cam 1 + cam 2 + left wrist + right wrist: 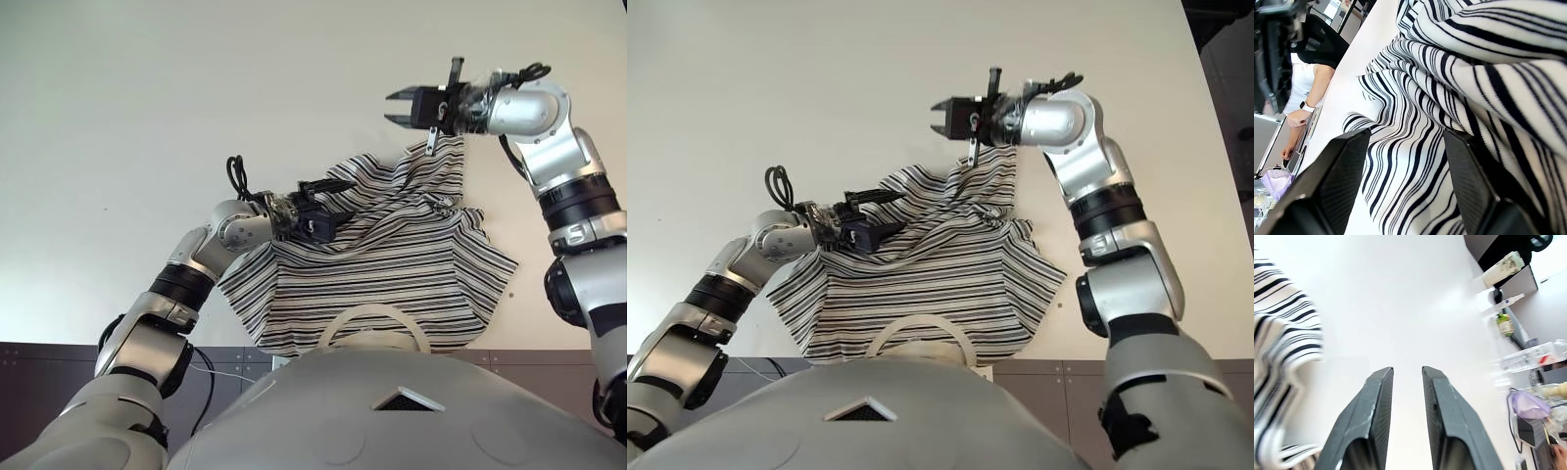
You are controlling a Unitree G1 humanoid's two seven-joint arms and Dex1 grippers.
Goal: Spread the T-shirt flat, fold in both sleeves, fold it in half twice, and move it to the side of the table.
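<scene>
The striped T-shirt (392, 264) lies crumpled on the white table (147, 117), bunched into raised folds at its far side, its collar (377, 318) nearest to me. My left gripper (345, 199) is open at the shirt's left upper part, its fingers (1347, 166) straddling a ridge of striped cloth (1415, 112). My right gripper (388, 108) hovers open and narrow-gapped above the table just beyond the shirt's far edge, with nothing between its fingers (1371, 406). The shirt's edge (1278, 308) lies off to one side of it.
Bare white tabletop (774, 78) stretches to the left and beyond the shirt. The table's right edge (1205, 88) borders dark floor. Shelving with bottles (1503, 293) stands past the far end of the table.
</scene>
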